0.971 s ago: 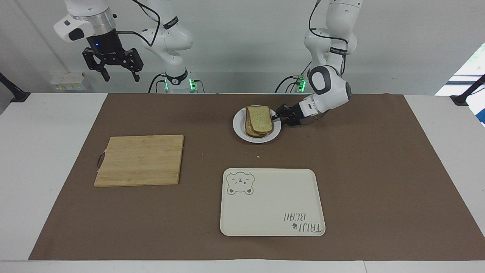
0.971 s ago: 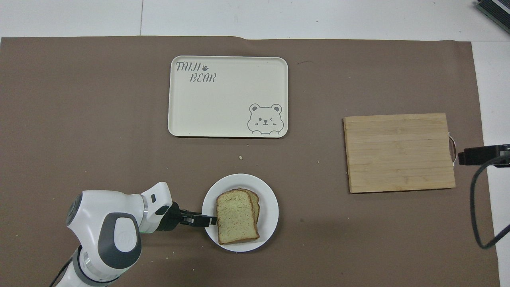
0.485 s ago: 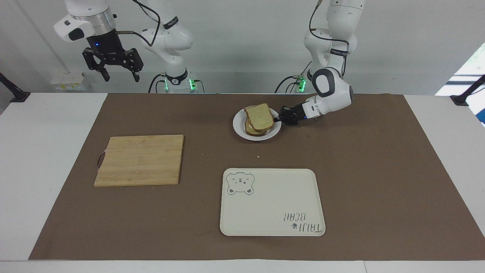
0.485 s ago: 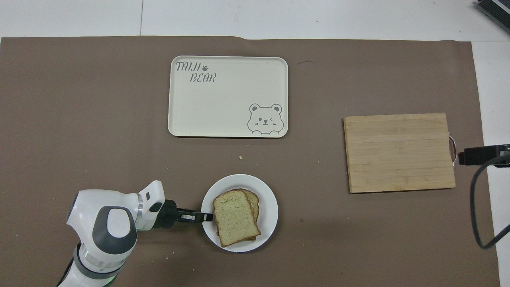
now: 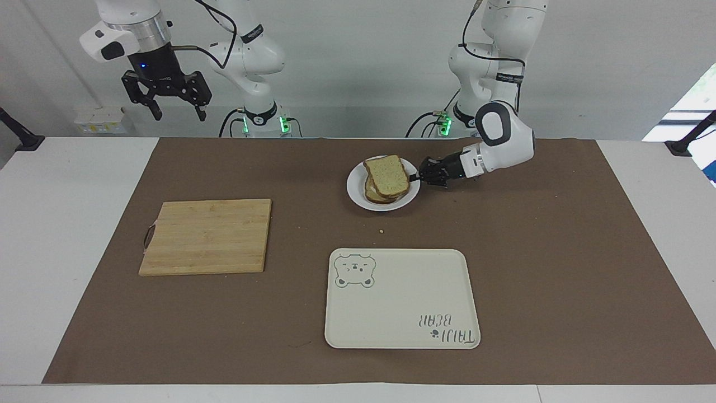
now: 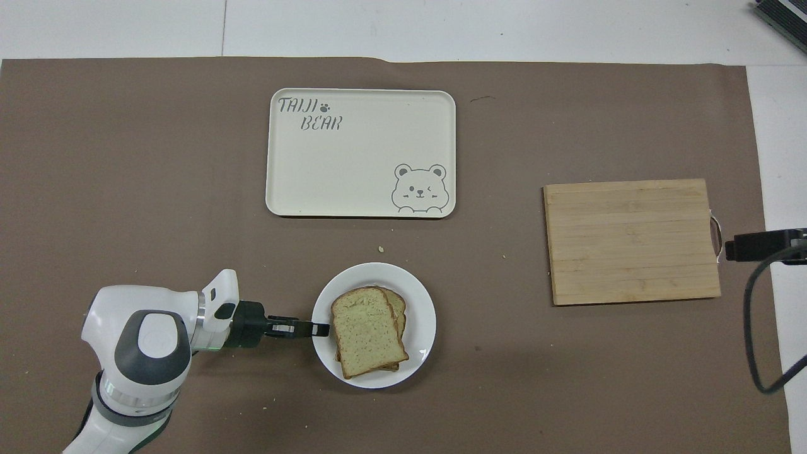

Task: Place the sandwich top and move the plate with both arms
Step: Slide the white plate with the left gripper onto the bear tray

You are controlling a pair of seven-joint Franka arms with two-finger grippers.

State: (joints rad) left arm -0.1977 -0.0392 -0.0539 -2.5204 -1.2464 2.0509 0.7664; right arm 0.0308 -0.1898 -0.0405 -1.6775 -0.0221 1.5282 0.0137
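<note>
While left gripper (image 5: 414,177) clamps plate (image 5: 408,197) rim | right gripper (image 5: 174,105) waits aloft

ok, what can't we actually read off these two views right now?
- Sandwich filling: the sandwich top covers it in both views.
- Plate lifted or resting: neither view settles it.
- Right gripper: partly outside the overhead view.
- Left gripper fingertips at the plate rim: partly hidden.
</note>
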